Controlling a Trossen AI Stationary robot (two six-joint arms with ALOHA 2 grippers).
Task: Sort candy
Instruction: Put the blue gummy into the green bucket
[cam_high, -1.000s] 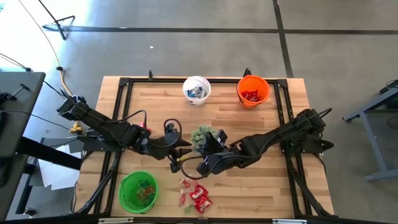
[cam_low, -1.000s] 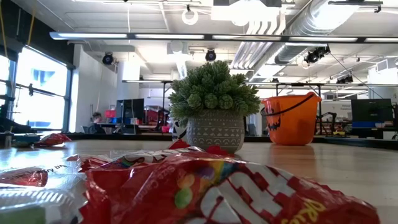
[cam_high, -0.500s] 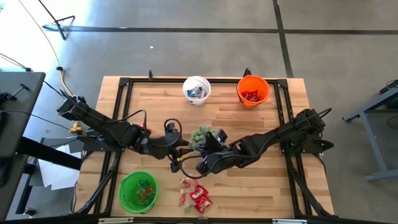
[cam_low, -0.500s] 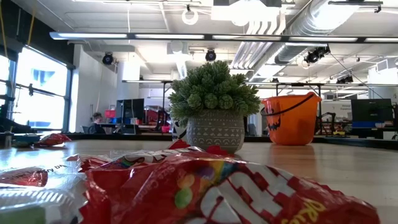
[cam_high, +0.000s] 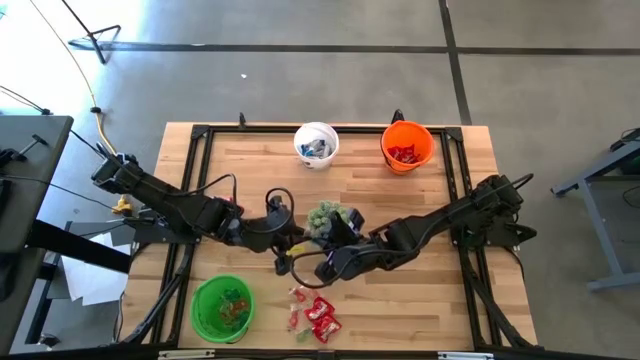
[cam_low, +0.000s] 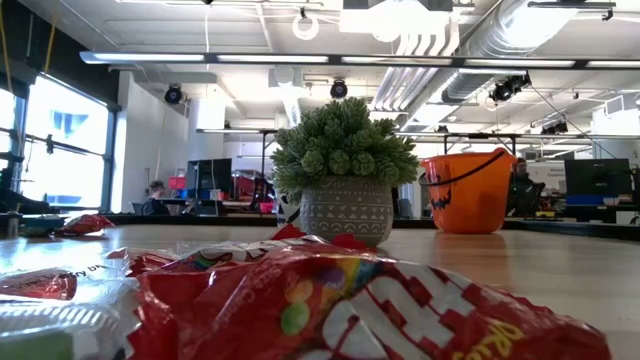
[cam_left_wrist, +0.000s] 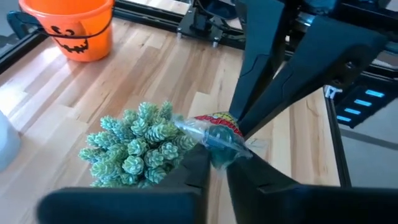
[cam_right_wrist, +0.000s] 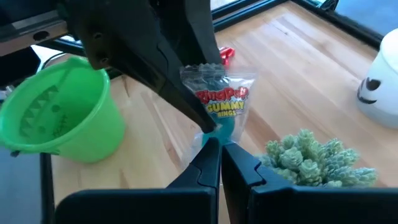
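Observation:
A clear packet with a red "Gummy Rings" label (cam_right_wrist: 219, 99) is held between both grippers, just on the near side of the green spiky plant (cam_high: 328, 218). It also shows in the left wrist view (cam_left_wrist: 214, 132). My left gripper (cam_high: 292, 250) comes from the table's left and is shut on it. My right gripper (cam_high: 319, 266) comes from the right and is shut on it too. More candy (cam_high: 312, 312) lies in a small heap near the table's front edge. It fills the foreground of the low view (cam_low: 330, 300). My left gripper pinches the packet's bluish end (cam_left_wrist: 217, 148) between its two fingertips. The packet stands out beyond the fingers, clear of the table. My right gripper pinches the packet's bluish lower end (cam_right_wrist: 219, 132) between its two fingertips, right beside the left gripper's finger (cam_right_wrist: 186, 99). The packet stands up from the fingers with its label end free.
A green bucket (cam_high: 222, 305) stands at the front left with small pieces in it. A white bucket (cam_high: 316, 143) and an orange bucket (cam_high: 407, 146) stand at the far edge, each holding candy. The plant's pot (cam_low: 346, 210) is close to both grippers.

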